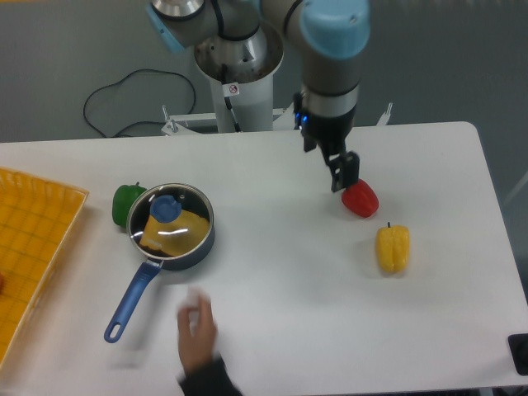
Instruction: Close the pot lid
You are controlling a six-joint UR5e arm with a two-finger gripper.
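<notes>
Now the glass lid [171, 221] covers the blue pot [200, 245]; hand [343, 175] empty, grip unclear.

lid [171, 221]: clear glossy glass, metal rim | table [272, 272]: smooth matt white
</notes>
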